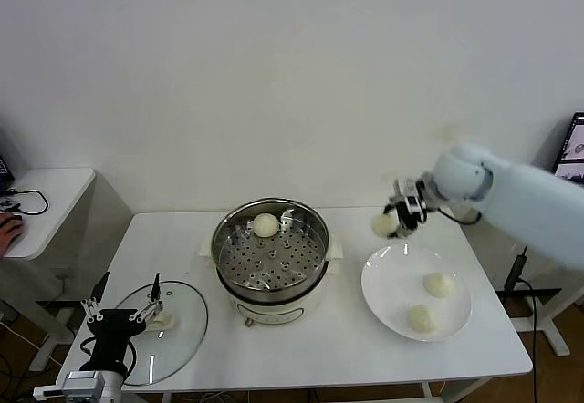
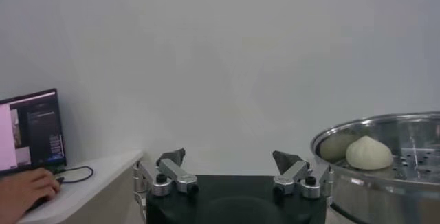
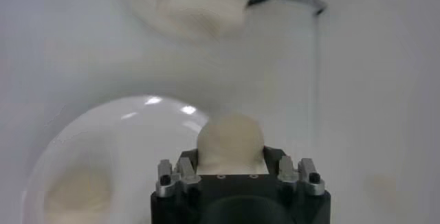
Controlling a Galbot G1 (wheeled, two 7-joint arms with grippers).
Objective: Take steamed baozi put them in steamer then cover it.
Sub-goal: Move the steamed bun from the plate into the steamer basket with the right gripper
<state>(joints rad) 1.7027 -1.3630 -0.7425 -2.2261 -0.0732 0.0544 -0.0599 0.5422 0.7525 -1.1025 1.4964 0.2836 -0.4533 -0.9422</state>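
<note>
White worktop [image 1: 365, 348], round white plate [image 1: 392, 280] on its right part, second white worktop [image 1: 50, 193] at far left with a black cable [image 1: 32, 204] on it, a person's hand [image 2: 24, 189] beside an open laptop [image 2: 31, 130], plain white wall [image 1: 274, 75] behind

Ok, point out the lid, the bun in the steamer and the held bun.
lid [image 1: 178, 330], head view, bare glass right of the handle.
bun in the steamer [image 1: 265, 225], head view, its top.
held bun [image 1: 384, 224], head view, its middle.
</note>
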